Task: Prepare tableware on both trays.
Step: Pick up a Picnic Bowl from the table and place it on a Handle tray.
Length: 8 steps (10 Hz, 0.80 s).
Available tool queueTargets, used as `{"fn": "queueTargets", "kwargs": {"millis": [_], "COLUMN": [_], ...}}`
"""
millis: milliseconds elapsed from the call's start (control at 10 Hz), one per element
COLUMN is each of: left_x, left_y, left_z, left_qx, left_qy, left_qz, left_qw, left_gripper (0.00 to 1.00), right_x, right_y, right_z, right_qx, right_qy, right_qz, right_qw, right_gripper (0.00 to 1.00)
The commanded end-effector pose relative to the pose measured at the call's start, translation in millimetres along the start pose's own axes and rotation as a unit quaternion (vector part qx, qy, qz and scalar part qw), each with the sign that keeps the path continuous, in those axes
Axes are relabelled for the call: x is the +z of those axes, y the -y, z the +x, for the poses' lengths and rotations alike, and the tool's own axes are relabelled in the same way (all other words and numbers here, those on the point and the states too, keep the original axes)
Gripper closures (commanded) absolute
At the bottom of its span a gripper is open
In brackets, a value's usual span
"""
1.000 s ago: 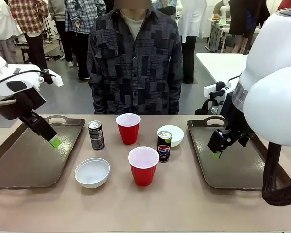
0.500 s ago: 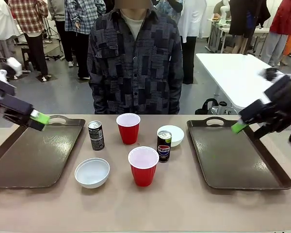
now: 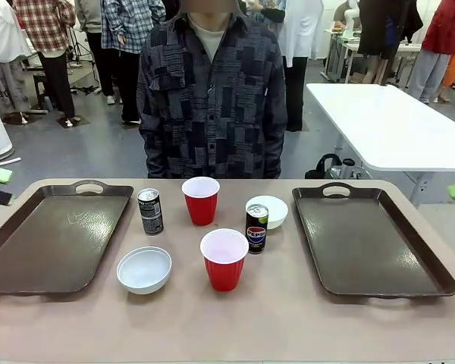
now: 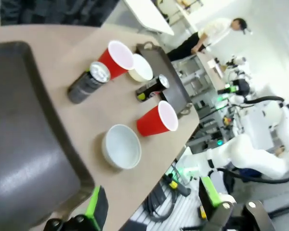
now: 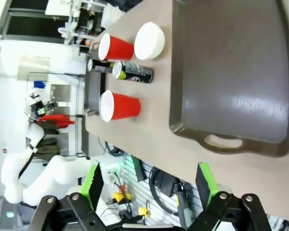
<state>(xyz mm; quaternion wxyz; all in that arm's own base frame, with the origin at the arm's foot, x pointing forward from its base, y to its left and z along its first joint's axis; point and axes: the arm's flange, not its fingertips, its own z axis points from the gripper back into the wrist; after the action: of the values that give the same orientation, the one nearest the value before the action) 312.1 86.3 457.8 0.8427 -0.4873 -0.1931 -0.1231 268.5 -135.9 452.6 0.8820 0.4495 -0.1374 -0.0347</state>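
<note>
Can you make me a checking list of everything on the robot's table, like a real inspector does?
Surface: tan table, no spills seen.
Job's things: left tray and right tray both bare; between them on the table stand the far red cup, near red cup, near bowl, far bowl, dark can and Pepsi can, all upright.
Clutter: nothing seen.
End effectors: left end effector and right end effector open, holding nothing.
Cables: dark cables below the table's edge, off the surface.
Surroundings: a person stands at the far side; a white table behind.
</note>
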Motion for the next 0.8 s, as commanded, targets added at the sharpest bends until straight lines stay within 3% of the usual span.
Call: {"fn": "queueTargets", "kwargs": {"millis": [0, 400, 700], "left_x": [24.2, 70.8, 79.1], "left_y": [-11.8, -29.2, -36.8], "left_z": [-10.4, -26.8, -36.7], "left_qx": [0.01, 0.047, 0.067], "left_qy": [-0.001, 0.027, 0.027], "left_qz": [0.003, 0.021, 0.031], "left_qw": [1.0, 0.998, 0.997], "left_gripper": [0.0, 0.0, 0.0], "right_x": [-24.2, -6.9, -5.2], "right_y": [15.0, 19.5, 19.6], "right_z": [-39.4, -48.1, -48.9], "right_qx": [0.005, 0.0, -0.001], "right_qy": [-0.036, -0.029, -0.027], "right_qz": [0.033, 0.028, 0.024], "right_qw": [0.999, 0.999, 0.999], "right_gripper": [0.0, 0.0, 0.0]}}
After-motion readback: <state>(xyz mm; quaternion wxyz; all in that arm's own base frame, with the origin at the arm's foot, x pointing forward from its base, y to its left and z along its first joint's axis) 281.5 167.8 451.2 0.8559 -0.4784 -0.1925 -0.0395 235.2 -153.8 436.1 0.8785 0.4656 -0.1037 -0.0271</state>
